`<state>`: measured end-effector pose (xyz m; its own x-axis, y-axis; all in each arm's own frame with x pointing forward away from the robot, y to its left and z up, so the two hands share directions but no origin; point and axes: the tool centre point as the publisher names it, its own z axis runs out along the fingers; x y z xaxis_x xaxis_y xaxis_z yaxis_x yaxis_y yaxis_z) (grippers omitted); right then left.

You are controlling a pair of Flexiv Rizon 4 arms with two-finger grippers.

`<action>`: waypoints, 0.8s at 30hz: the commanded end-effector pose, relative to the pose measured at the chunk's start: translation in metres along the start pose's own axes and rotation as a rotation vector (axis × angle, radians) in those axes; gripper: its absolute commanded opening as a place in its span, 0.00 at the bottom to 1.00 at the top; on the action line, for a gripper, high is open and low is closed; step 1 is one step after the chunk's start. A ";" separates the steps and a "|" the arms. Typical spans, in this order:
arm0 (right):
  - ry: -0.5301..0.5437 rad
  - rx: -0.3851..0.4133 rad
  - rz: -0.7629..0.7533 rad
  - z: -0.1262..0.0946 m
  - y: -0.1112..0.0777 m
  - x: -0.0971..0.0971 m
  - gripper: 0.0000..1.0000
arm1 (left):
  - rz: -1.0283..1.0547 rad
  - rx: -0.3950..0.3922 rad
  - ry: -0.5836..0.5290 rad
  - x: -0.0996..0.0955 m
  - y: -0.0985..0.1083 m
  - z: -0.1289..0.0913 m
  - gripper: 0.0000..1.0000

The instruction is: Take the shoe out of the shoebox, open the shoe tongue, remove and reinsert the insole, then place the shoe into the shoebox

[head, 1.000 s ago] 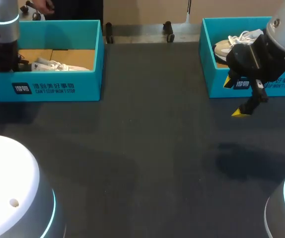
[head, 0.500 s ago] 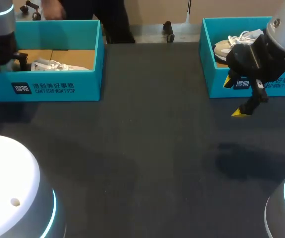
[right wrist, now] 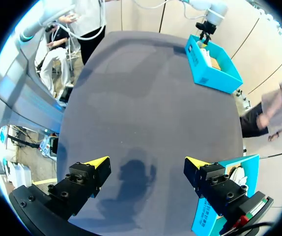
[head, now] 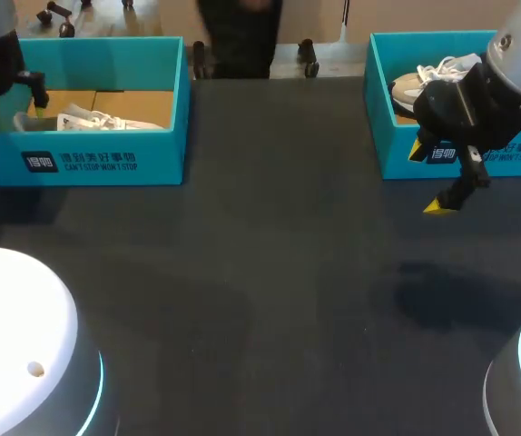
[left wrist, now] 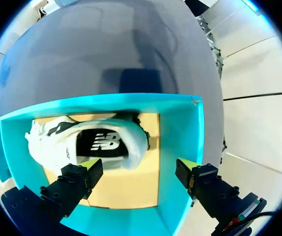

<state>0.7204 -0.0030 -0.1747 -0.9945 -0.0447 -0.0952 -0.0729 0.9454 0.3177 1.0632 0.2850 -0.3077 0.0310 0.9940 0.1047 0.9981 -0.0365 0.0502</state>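
Hovering wide open and empty, left gripper (left wrist: 140,166) sits above the white shoe (left wrist: 89,142) lying in the shoebox (left wrist: 180,128), rising away after letting it go. Right gripper (right wrist: 146,162) hangs open, empty, over table (right wrist: 146,98), out of the way.

The left shoebox (head: 106,162) and right shoebox (head: 389,150) sit well apart at the back of the table (head: 270,291). The left shoe (head: 97,120) lies in one, the right shoe (head: 419,84) in the other.
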 end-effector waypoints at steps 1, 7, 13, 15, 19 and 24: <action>0.003 0.003 0.001 0.001 0.001 -0.001 1.00 | -0.008 -0.012 -0.025 0.003 -0.005 -0.020 1.00; 0.003 0.003 0.001 0.001 0.001 -0.001 1.00 | -0.072 0.001 -0.071 0.000 -0.011 -0.047 1.00; 0.056 0.086 0.174 0.006 -0.026 -0.034 1.00 | -0.114 0.013 -0.113 -0.006 -0.018 -0.065 1.00; 0.042 0.102 0.213 0.004 -0.037 -0.042 1.00 | -0.120 0.009 -0.139 -0.008 -0.025 -0.073 1.00; 0.010 0.134 0.327 -0.003 -0.060 -0.058 1.00 | -0.133 -0.004 -0.154 -0.012 -0.043 -0.086 1.00; -0.037 0.130 0.418 -0.015 -0.082 -0.078 1.00 | -0.140 0.006 -0.183 -0.018 -0.064 -0.097 1.00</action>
<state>0.7913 -0.0742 -0.1833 -0.9402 0.3386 -0.0362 0.3249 0.9238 0.2026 1.0161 0.2593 -0.2232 -0.1004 0.9913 -0.0850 0.9948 0.1015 0.0088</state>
